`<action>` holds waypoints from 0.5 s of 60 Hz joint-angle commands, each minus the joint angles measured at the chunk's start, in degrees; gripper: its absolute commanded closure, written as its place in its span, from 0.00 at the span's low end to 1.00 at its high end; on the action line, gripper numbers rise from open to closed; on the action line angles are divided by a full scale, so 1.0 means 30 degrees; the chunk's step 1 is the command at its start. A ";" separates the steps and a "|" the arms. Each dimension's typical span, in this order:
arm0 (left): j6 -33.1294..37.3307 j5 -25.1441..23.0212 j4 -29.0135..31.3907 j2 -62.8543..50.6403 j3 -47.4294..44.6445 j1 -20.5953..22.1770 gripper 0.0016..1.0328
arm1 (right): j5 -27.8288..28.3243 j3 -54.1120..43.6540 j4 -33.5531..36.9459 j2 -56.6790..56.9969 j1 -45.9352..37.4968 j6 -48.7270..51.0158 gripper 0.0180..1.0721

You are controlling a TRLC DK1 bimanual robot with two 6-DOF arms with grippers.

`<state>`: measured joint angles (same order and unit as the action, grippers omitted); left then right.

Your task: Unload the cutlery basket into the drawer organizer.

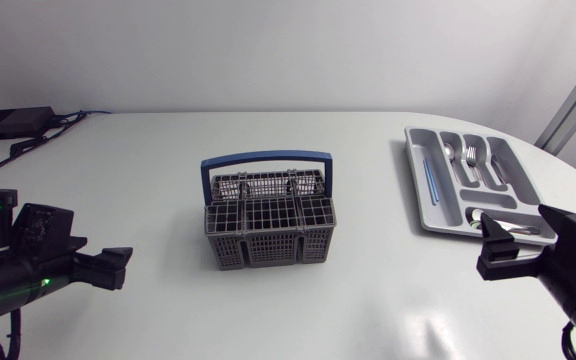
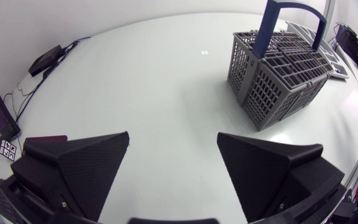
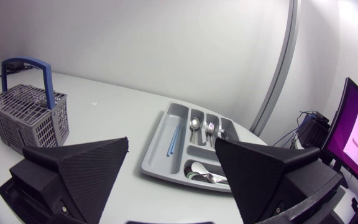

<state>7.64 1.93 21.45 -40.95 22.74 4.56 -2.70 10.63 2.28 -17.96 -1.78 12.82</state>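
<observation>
White counter, basket looking emptied, both hands open and idle

Standing upright in the middle of the counter (image 1: pixel 148 180), the grey cutlery basket (image 1: pixel 270 222) sits where either arm could get at it, which is presumably why it is set there. Its blue handle (image 1: pixel 266 157) arches across it from side to side, so a reach from above has to come down in front of or behind that bar. No cutlery shows above the grid from overhead. I judge the basket empty or nearly so, though the depths of the cells are hidden.

Well apart from it, on my right side, the drawer organizer (image 1: pixel 412 165) lies flat. It holds a spoon (image 1: pixel 451 153) and a fork (image 1: pixel 471 158) in neighbouring slots, two thin blue sticks (image 1: pixel 430 175) in the slot nearest the basket, and more spoons (image 1: pixel 508 225) in the crosswise slot at the end nearest my right arm.

The right hand (image 1: pixel 495 250) hovers just beside that near end of the organizer, fingers spread wide and gripping nothing. The left hand (image 1: pixel 116 268) hangs low at the opposite side, likewise wide open and empty. The basket is well ahead of it and off to one side, out of contact with either hand
</observation>
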 commanded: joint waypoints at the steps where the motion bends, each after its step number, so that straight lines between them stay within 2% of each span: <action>1: -0.0056 -0.0117 0.0291 0.0642 -0.0491 -0.0171 0.04 | 0.0229 -0.0799 -0.0346 0.0797 0.0195 -0.1017 0.05; 30: -0.0144 -0.0323 0.1843 0.3249 -0.1077 -0.0142 0.04 | 0.0895 -0.3524 -0.0758 0.5946 0.0591 -0.4248 0.05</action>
<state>7.55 1.48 26.35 -32.23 20.82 4.51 -0.36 2.20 1.04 -2.13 -0.67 2.87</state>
